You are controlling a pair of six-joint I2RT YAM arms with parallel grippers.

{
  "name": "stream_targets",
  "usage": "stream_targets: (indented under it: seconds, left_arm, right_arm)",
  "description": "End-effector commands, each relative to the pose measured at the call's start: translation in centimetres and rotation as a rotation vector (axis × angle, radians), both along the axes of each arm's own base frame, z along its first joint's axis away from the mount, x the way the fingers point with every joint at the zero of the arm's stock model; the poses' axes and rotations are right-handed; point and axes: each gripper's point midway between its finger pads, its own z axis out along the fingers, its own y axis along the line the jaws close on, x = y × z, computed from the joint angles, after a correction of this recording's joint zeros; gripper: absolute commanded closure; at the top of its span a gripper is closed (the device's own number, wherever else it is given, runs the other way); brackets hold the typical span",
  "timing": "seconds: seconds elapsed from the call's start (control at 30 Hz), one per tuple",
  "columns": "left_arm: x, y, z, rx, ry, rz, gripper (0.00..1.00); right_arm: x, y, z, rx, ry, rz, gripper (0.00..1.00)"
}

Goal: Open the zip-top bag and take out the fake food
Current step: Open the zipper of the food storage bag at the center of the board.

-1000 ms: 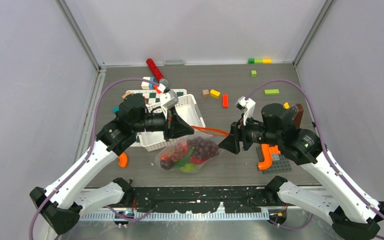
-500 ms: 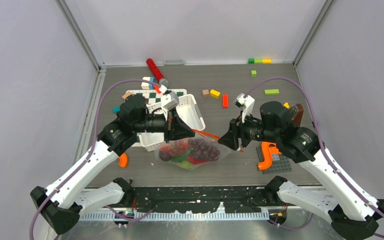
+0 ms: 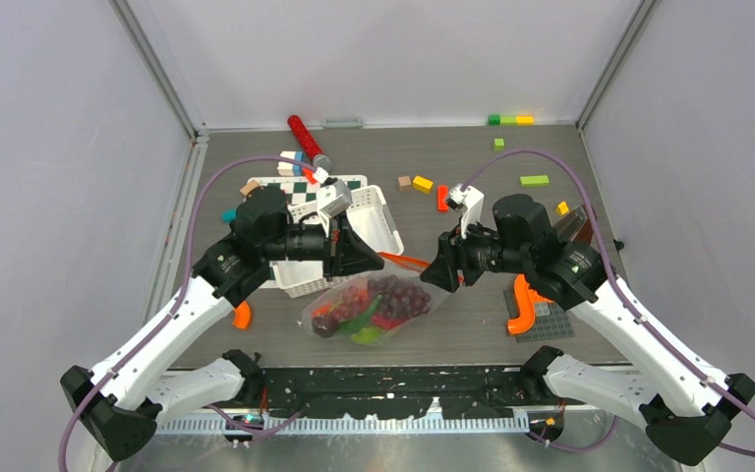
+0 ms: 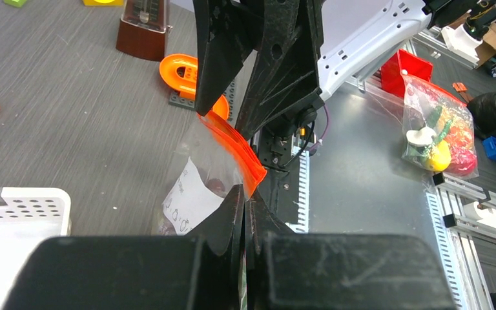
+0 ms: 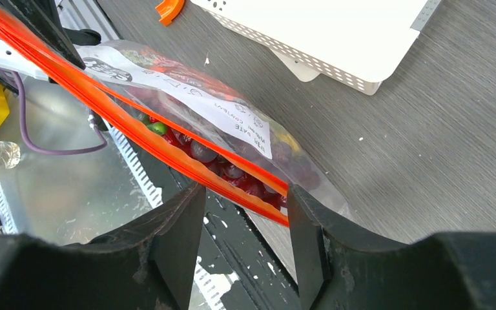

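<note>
The zip-top bag hangs between my two arms above the table's near edge, its body resting low. Inside it, the fake food shows through the plastic: dark purple grapes, a green piece and red pieces. My left gripper is shut on one end of the orange zip strip. My right gripper is open, its jaws on either side of the strip's other end without pinching it. There the two orange lips stand slightly apart, with grapes visible between them.
The white basket and a checkered board sit behind the left gripper. Orange curved pieces lie on a grey baseplate at right. Coloured blocks and a red cylinder are scattered at the back.
My right gripper has moved left onto the free end of the zip strip, and its jaws have narrowed a little. The bag shifted slightly. The left arm held still.
</note>
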Motion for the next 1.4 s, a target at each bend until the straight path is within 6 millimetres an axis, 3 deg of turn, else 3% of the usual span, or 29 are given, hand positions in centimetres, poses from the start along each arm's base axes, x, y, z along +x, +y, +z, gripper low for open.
stream_targets:
  seconds: [0.0, 0.2, 0.57, 1.17, 1.37]
  left_arm:
    - [-0.7, -0.3, 3.0, -0.091, -0.087, -0.046, 1.0]
    - [-0.8, -0.3, 2.9, -0.088, -0.085, -0.051, 1.0]
    - [-0.9, -0.3, 2.8, -0.086, -0.081, -0.056, 1.0]
    - [-1.0, -0.4, 2.9, -0.091, -0.083, -0.066, 1.0]
    - [-0.8, -0.5, 2.6, -0.086, -0.079, -0.064, 1.0]
  right_arm:
    - [0.6, 0.3, 2.3, 0.044, -0.086, 0.007, 0.45]
    - [0.2, -0.5, 3.9, 0.047, -0.143, 0.007, 0.45]
    - [0.0, -0.8, 4.8, 0.048, -0.18, 0.018, 0.44]
    - [1.7, 0.3, 1.1, -0.03, -0.115, 0.026, 0.45]
    - [0.8, 1.2, 0.7, -0.01, -0.079, 0.091, 0.45]
